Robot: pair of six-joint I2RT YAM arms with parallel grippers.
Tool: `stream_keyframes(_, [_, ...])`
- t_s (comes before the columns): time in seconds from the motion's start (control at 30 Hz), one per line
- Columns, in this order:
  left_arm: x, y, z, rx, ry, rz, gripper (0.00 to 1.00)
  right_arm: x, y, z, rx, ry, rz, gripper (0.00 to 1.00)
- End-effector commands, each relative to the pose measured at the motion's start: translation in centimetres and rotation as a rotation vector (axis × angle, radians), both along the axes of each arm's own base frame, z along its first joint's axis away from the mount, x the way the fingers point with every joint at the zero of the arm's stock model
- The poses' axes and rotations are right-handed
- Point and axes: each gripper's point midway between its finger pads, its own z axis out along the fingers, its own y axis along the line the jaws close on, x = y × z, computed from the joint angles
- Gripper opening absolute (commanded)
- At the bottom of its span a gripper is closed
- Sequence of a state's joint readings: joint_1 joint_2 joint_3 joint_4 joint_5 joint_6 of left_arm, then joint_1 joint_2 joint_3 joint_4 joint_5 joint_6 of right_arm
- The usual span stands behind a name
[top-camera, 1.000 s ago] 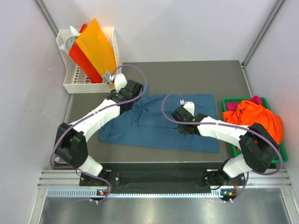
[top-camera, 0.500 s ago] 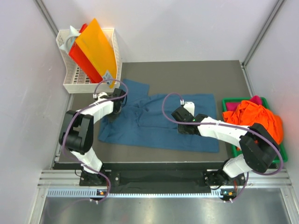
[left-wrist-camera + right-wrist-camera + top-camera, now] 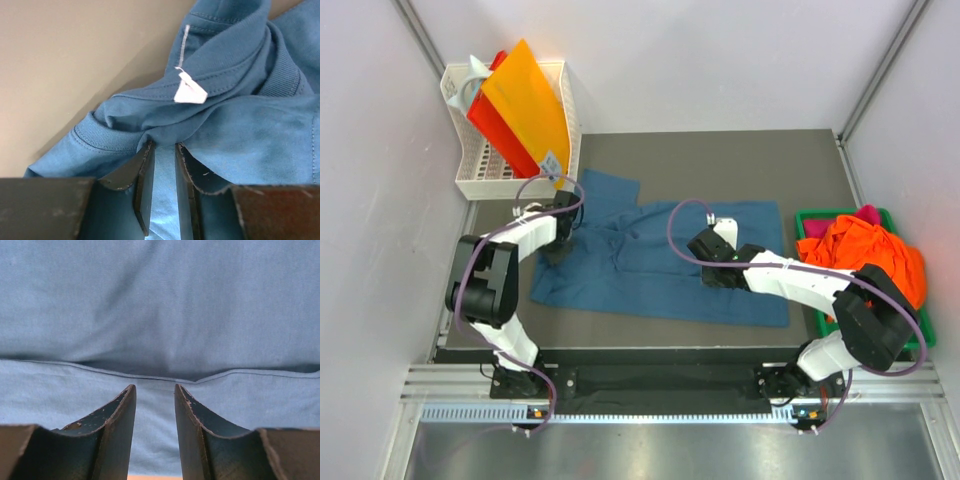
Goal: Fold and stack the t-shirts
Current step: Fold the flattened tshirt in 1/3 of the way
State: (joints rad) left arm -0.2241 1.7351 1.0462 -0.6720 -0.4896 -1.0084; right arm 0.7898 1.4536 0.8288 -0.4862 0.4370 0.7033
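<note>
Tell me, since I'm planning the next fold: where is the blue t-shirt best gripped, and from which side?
Probably at the ribbed collar of the blue t-shirt, by the white tag, coming in low from the left side of the table. The cloth bunches into a raised ridge there, while the body lies flat.

Magenta t-shirt [image 3: 868, 212] mostly buried under orange t-shirt [image 3: 865, 255]; print on white label [image 3: 190, 92] too small to read; right hand [image 3: 154, 387] is not pinching teal t-shirt [image 3: 160, 310].

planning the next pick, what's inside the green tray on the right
An orange t-shirt is heaped in the green tray, with some magenta-pink cloth showing at its far edge. Whatever lies under the heap is covered.
</note>
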Motion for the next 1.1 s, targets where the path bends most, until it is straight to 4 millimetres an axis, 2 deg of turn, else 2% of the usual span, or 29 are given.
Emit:
stream_keyframes(0.0, [-3.7,2.2,-3.7,-0.001,0.127,0.075,0.29,0.7,0.5,1.8,0.029,-0.061,-0.012,0.38])
stream_keyframes(0.13, [-3.5,2.3,-3.1,-0.008,0.114,0.068,0.29,0.9,0.7,1.8,0.034,-0.062,-0.013,0.38])
stream_keyframes(0.23, [-1.5,0.7,-1.2,-0.076,0.057,-0.028,0.29,1.5,0.9,2.4,0.034,-0.075,-0.008,0.38])
stream_keyframes(0.33, [1.6,-1.7,3.1,-0.058,-0.085,-0.172,0.33,2.7,1.2,3.7,0.039,-0.107,-0.007,0.38])
stream_keyframes(0.37, [2.7,-3.4,5.0,-0.051,-0.136,-0.241,0.34,3.0,1.3,4.1,0.039,-0.114,-0.007,0.39])
stream_keyframes(0.47, [5.1,-6.6,9.8,-0.072,-0.279,-0.370,0.39,4.8,1.1,6.0,0.051,-0.152,-0.019,0.39])
stream_keyframes(0.53, [7.0,-8.3,12.2,-0.092,-0.352,-0.426,0.38,6.3,0.8,7.4,0.058,-0.177,-0.028,0.40])
stream_keyframes(0.6, [8.3,-9.0,12.3,-0.098,-0.352,-0.448,0.39,8.2,0.1,8.7,0.060,-0.203,-0.049,0.40])
stream_keyframes(0.63, [9.2,-9.5,13.4,-0.099,-0.365,-0.458,0.38,8.8,-0.2,9.2,0.061,-0.210,-0.055,0.40])
stream_keyframes(0.67, [9.7,-9.8,12.5,-0.103,-0.333,-0.469,0.38,9.3,-0.4,9.5,0.061,-0.215,-0.061,0.40])
stream_keyframes(0.73, [10.5,-10.1,12.6,-0.090,-0.312,-0.493,0.37,10.6,-0.8,10.1,0.057,-0.223,-0.067,0.40])
stream_keyframes(0.77, [10.6,-10.1,11.5,-0.083,-0.275,-0.491,0.36,10.7,-1.0,10.1,0.049,-0.219,-0.067,0.40])
stream_keyframes(0.87, [9.4,-9.7,10.2,-0.070,-0.215,-0.481,0.34,10.4,-0.8,9.7,0.049,-0.204,-0.052,0.39])
stream_keyframes(0.9, [9.0,-9.5,9.8,-0.074,-0.210,-0.477,0.34,9.6,-1.0,8.8,0.055,-0.185,-0.058,0.39])
stream_keyframes(0.93, [7.4,-9.0,8.0,-0.074,-0.166,-0.469,0.34,9.0,-1.1,8.1,0.063,-0.170,-0.057,0.38])
stream_keyframes(0.97, [7.1,-8.9,8.6,-0.081,-0.203,-0.465,0.34,8.5,-1.1,8.3,0.079,-0.180,-0.062,0.38])
stream_keyframes(1.0, [6.4,-8.7,8.1,-0.080,-0.198,-0.458,0.34,7.2,-1.5,6.5,0.072,-0.150,-0.069,0.38])
stream_keyframes(1.03, [4.9,-8.1,7.0,-0.078,-0.179,-0.450,0.34,6.9,-1.6,5.9,0.080,-0.149,-0.080,0.38])
stream_keyframes(1.07, [4.6,-8.0,6.6,-0.078,-0.186,-0.448,0.34,5.8,-2.2,4.5,0.073,-0.121,-0.091,0.38])
